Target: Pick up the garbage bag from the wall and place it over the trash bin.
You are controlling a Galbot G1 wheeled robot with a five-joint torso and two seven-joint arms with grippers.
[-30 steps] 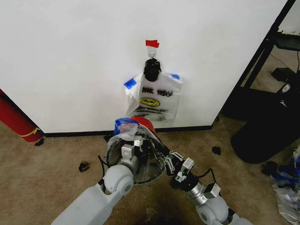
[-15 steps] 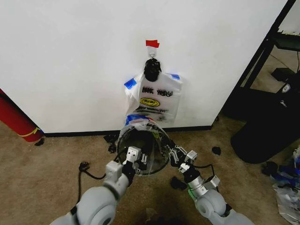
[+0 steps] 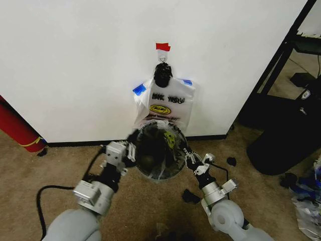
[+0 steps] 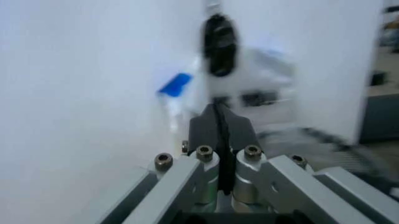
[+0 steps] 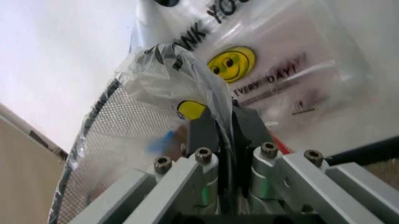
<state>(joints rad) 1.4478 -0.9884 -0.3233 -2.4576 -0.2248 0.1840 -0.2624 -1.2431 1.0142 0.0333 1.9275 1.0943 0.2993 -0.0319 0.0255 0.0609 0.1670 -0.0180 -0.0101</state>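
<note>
White wall (image 3: 75, 65) behind; your clenched right gripper (image 5: 219, 122) pinches the garbage bag (image 5: 171, 77) over the trash bin (image 3: 159, 156) rim (stretching it), left gripper (image 4: 219, 122) clenched beside it.

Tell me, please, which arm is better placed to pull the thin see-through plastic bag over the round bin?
Likely right: the right gripper is shut on the bag at the bin; the left gripper is shut with no film visible.
</note>
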